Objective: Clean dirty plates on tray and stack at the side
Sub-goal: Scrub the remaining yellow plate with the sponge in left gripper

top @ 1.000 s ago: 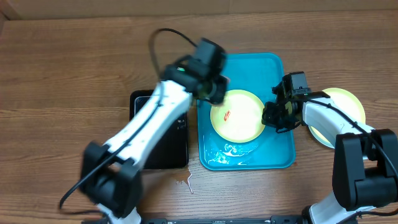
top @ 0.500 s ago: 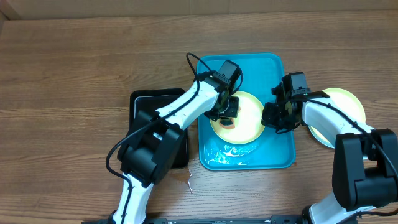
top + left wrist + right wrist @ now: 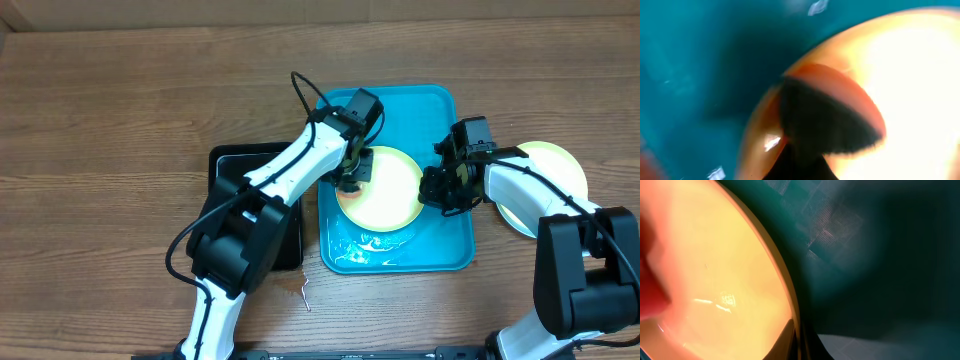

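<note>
Overhead, on the tray [image 3: 440, 100], your right gripper [image 3: 432, 190] pinches the plate [image 3: 395, 190] rim: stiff, likely slippery, so hold there. Your left gripper [image 3: 352, 180] is pressed together.

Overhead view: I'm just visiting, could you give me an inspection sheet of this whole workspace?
Surface: wooden table.
Job's things: one plate on turquoise tray, wet patch on the tray beside it; second plate on table, right.
Clutter: black tray; small scrap.
Grippers: left gripper shut, down on plate's left side; right gripper shut at its right rim.
Cables: black loop over left arm.
Surroundings: nothing seen.
</note>
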Controlling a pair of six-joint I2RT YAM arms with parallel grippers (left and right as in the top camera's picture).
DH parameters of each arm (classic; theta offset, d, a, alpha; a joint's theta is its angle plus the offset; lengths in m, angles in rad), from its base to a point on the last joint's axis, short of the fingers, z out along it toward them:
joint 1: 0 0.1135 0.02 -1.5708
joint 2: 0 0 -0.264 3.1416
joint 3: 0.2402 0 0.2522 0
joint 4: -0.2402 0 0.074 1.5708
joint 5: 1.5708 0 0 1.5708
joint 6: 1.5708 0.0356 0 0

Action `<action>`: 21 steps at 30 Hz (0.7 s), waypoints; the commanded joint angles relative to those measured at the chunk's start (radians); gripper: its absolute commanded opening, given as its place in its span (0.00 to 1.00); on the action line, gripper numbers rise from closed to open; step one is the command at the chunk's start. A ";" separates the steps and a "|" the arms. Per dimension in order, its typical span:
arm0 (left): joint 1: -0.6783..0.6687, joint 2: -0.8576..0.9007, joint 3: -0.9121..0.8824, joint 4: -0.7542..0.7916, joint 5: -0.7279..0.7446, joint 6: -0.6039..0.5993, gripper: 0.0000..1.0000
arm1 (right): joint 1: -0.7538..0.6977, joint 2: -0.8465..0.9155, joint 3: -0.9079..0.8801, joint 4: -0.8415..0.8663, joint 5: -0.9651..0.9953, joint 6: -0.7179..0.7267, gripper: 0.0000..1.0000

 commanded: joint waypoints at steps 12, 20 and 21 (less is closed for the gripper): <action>-0.130 0.142 0.013 0.127 0.459 -0.006 0.04 | -0.003 0.021 -0.011 -0.019 0.063 -0.009 0.04; -0.084 0.082 0.032 -0.026 0.168 -0.084 0.04 | -0.003 0.021 -0.011 -0.019 0.063 -0.008 0.04; -0.080 0.071 0.036 -0.051 0.107 -0.094 0.04 | -0.003 0.021 -0.011 -0.019 0.063 -0.008 0.04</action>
